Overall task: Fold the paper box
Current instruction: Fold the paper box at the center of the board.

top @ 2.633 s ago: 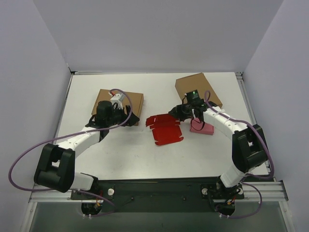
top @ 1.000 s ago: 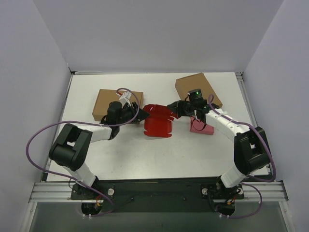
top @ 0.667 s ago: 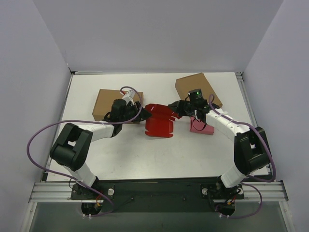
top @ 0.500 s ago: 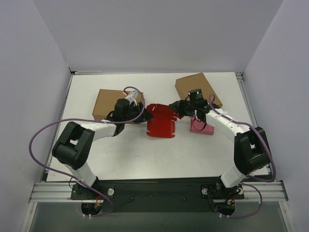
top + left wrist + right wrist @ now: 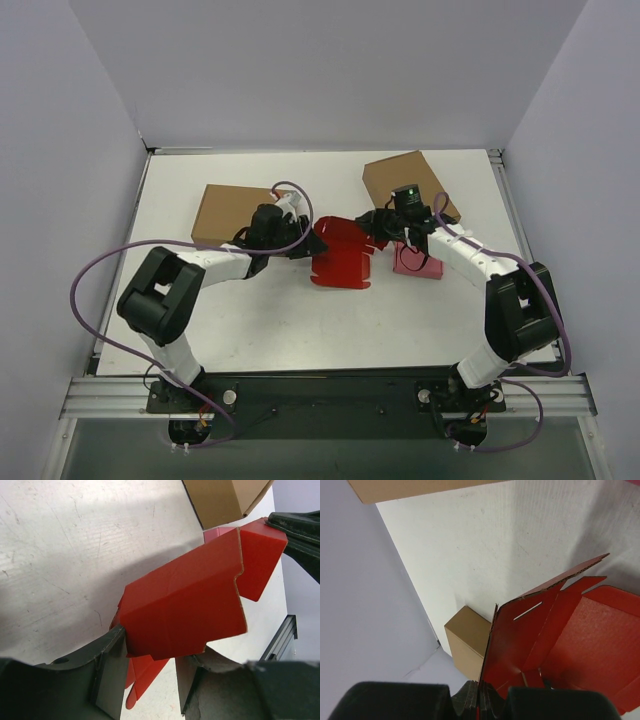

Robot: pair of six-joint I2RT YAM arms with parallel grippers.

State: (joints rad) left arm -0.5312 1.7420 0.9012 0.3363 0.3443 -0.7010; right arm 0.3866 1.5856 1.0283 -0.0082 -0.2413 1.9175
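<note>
The paper box (image 5: 340, 255) is a bright red die-cut sheet, partly raised, in the middle of the table. My right gripper (image 5: 372, 228) is shut on its right flap and holds that flap upright; in the right wrist view the jaws (image 5: 487, 702) pinch the flap's edge, with the red inside (image 5: 565, 635) beyond. My left gripper (image 5: 303, 244) is at the box's left side. In the left wrist view it (image 5: 150, 680) is open, a red panel (image 5: 185, 610) spans the gap, and its edge touches the left finger (image 5: 107, 672).
A brown box (image 5: 232, 208) lies behind the left arm, and another brown box (image 5: 405, 178) stands at the back right. A small pink box (image 5: 418, 263) lies right of the red sheet, under the right arm. The white table (image 5: 330, 320) has walls on three sides.
My left gripper has moved right, up to the red box's left side. The box, raised off the table by the right gripper, has shifted slightly right. The right gripper stayed shut.
</note>
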